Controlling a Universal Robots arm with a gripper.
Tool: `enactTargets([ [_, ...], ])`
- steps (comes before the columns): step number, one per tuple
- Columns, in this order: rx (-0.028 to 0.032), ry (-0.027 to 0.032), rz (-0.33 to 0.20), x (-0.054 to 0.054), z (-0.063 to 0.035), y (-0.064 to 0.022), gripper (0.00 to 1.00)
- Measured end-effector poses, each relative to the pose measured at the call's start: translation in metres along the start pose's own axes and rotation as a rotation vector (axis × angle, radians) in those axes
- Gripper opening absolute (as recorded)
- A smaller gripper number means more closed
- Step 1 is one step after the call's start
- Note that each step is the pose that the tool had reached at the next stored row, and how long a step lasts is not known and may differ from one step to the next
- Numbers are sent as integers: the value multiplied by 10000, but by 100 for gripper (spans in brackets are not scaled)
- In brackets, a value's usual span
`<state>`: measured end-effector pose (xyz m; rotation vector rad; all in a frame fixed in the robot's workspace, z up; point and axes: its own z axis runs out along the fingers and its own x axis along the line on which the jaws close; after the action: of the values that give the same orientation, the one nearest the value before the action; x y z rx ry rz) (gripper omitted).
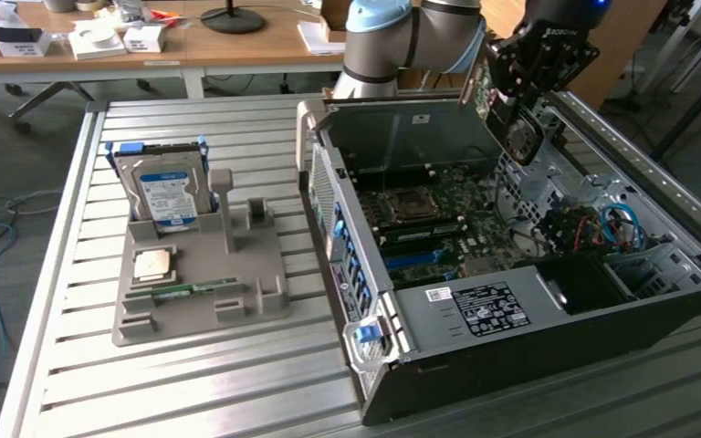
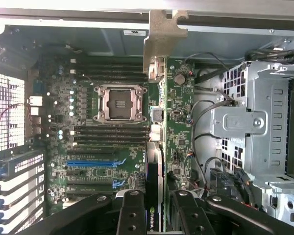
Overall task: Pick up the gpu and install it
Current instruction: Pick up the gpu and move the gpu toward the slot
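First, in the exterior view, the gripper (image 1: 517, 99) hangs over the far side of the open case (image 1: 496, 338). The gpu (image 1: 520, 137) is pinched between its fingers and hangs below them, above the motherboard (image 1: 448, 228) and not seated in it. The gripper's dark body covers the card's upper part, so the exact line of grip is hard to make out. What shows is a dark slab standing on edge with a round fan face. In the wrist view, the gpu (image 2: 155, 196) runs edge-on straight out from between the two black fingers (image 2: 131, 215), which press on its flanks. Its pale metal bracket (image 2: 164, 34) is at the far end, near the case wall. The near end is cut off at the frame edge and partly masked by the fingers. The card reads as a thin black-and-green strip with a green-lettered label near the grip, and it hides a band of the motherboard (image 2: 108, 122) beneath.
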<state>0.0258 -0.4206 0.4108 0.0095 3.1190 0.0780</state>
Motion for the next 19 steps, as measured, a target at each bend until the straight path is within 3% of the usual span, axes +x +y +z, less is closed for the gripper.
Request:
enactTargets([
  [7,4,1,0,2,65,-3,27],
  [19,0,0,1,-25,85,-4,27],
])
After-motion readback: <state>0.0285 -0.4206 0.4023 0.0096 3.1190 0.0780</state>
